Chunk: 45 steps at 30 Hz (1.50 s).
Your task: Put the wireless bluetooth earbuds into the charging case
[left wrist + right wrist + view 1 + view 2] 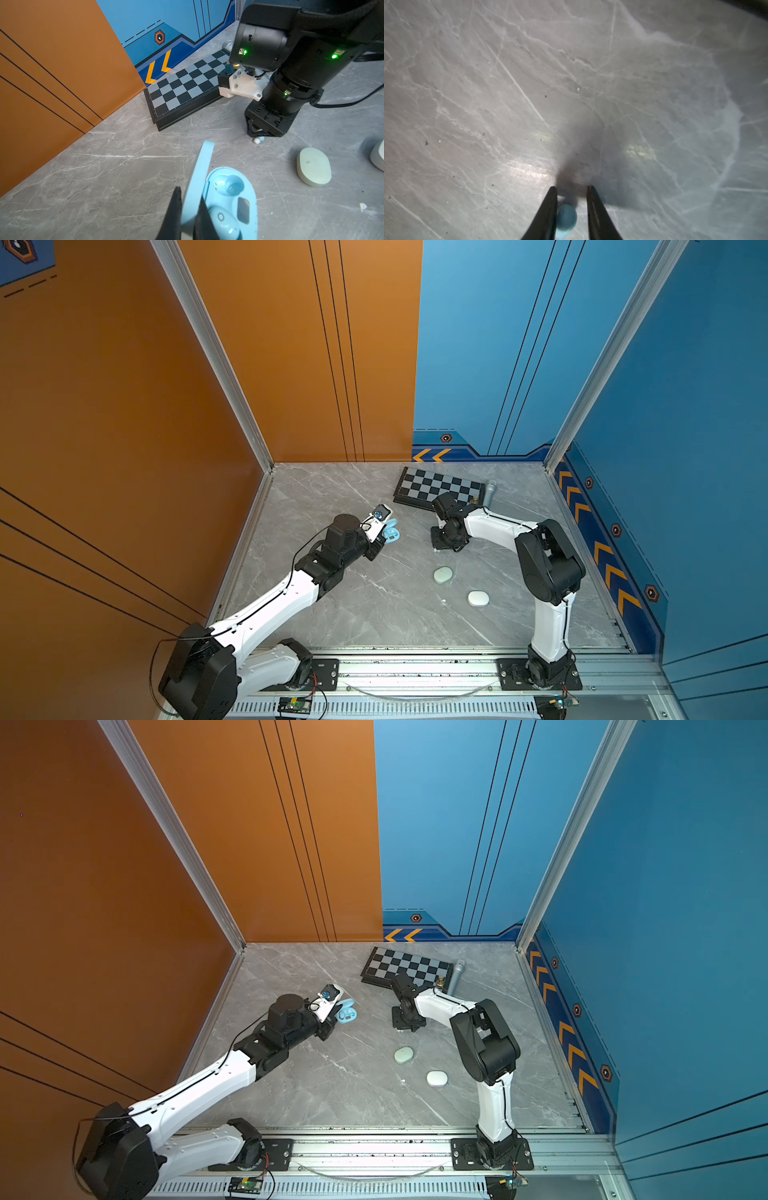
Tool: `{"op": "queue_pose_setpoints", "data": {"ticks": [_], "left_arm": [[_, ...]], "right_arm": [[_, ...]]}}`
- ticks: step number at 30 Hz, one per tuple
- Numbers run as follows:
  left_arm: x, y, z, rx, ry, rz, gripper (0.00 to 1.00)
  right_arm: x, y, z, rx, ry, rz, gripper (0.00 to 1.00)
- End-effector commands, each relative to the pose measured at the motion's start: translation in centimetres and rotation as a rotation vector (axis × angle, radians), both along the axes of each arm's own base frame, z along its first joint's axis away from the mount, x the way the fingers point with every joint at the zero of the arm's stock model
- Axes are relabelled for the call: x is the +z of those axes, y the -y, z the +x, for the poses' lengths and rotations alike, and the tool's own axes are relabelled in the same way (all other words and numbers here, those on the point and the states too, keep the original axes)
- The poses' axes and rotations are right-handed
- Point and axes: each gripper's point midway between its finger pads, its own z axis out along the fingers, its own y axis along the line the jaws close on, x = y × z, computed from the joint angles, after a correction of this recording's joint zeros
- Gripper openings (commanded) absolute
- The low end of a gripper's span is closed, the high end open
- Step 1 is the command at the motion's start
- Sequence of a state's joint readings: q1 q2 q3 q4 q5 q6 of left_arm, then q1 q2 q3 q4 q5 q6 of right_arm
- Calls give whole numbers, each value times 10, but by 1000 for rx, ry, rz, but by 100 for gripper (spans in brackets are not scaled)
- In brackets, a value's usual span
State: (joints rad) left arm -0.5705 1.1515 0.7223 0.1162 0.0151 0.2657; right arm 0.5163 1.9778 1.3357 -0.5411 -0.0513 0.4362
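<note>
The earbud (566, 220) lay loose between our right gripper's (572, 190) parted jaws, well apart from the case (230, 187) that our left gripper (190, 199) clamped; mid-pickup, we judged closing should come next.

desk (374, 614): grey marble, white veins | chessboard (436, 485): black and grey checks | open case (228, 197): light blue | earbud (566, 218): light blue | closed cases: one (443, 575) pale green, one (478, 598) white

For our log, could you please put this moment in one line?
left gripper: shut on blue case lid | right gripper: open around loose earbud | one socket empty
</note>
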Motion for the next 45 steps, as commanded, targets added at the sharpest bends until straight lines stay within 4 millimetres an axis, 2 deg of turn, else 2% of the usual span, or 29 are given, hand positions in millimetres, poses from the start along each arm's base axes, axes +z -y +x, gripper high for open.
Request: {"op": "queue_pose_setpoints", "data": {"ticks": [1,9,16,28,45], "left_arm": [[16,11,2,-36,37,-25,0],[13,11,2,-38,33,-22,0],[12,11,1,-41,34,-22,0],[17,9,-1,-42,54,-24,0],[20,4,-5,-31,65,-29,0]], "right_arm": [[-17,8,-15,-26,-82,-25,27],[-16,10,-22,-46,-108,-21,31],[-9,22,-29,-142,-149,-82,33],[-17,7,-42,-215,-219,-102,30],[-18,13,-24,-202,-171,-109,29]]}}
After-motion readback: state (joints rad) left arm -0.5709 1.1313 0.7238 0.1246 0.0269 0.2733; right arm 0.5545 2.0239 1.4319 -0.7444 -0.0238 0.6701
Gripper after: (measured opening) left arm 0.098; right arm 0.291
